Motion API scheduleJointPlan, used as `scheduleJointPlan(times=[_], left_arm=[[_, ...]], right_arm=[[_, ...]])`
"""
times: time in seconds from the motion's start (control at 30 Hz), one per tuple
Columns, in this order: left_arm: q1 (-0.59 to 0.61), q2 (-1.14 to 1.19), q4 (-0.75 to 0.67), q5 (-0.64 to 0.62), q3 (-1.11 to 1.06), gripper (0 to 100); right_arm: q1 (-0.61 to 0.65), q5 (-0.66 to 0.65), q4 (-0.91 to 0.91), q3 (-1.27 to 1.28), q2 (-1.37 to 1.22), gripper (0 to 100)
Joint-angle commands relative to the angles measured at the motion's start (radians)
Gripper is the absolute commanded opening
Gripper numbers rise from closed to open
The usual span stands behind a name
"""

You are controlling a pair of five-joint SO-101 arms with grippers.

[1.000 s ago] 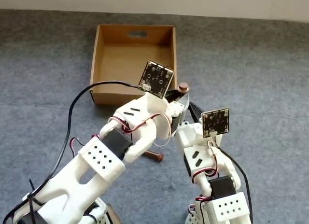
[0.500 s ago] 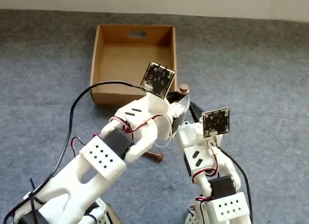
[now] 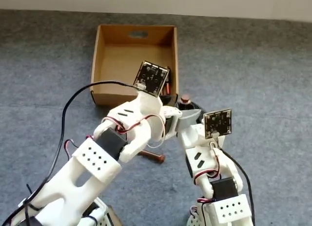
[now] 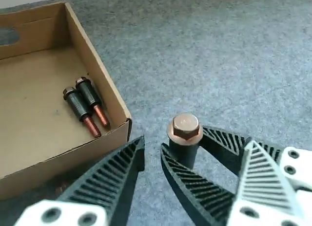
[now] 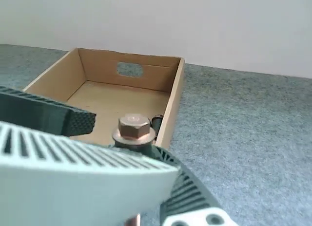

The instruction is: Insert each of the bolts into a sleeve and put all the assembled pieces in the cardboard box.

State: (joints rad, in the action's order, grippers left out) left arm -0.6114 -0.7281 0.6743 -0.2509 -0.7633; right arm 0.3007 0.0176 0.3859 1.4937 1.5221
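Gripping sleeved bolt (image 4: 184, 129) upright: right tool (image 3: 185, 111) clamped; left tool (image 4: 152, 147) wide open, empty, beside cardboard box (image 4: 58, 162).

My gripper (image 4: 152, 148) hangs parted. Just past it, a copper hex-head bolt (image 4: 185, 127) stands upright in its black sleeve (image 4: 184, 155). Two sleeved bolts (image 4: 78, 104) lie side by side near the cardboard box's (image 4: 108, 84) near corner.

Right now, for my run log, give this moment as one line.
right jaws: shut on sleeved bolt, upright | left jaws: open, beside it | cardboard box: two assembled pieces | carpet: one loose bolt
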Motion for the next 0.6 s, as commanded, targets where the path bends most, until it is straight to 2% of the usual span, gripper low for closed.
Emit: scheduleJointPlan(times=[0.0, 0.1, 0.2, 0.4, 0.5, 0.57], left_arm=[[0.004, -0.143, 0.066, 0.003, 0.004, 33], [0.024, -0.274, 0.135, 0.006, 0.002, 33], [0.117, -0.367, 0.218, 0.006, -0.022, 30], [0.403, -0.41, 0.193, 0.003, -0.243, 0], [0.507, -0.412, 0.137, 0.008, -0.351, 7], [0.598, -0.412, 0.1, 0.009, -0.443, 8]], right_arm=[[-0.016, 0.005, -0.025, -0.016, 0.012, 0.5], [-0.018, 0.006, -0.024, -0.015, 0.012, 0.5], [-0.019, 0.008, -0.019, -0.013, 0.012, 0.5], [-0.019, 0.009, -0.021, 0.008, 0.012, 0.5], [-0.019, 0.009, -0.021, 0.008, 0.012, 0.5], [-0.019, 0.009, -0.021, 0.005, 0.012, 0.5]])
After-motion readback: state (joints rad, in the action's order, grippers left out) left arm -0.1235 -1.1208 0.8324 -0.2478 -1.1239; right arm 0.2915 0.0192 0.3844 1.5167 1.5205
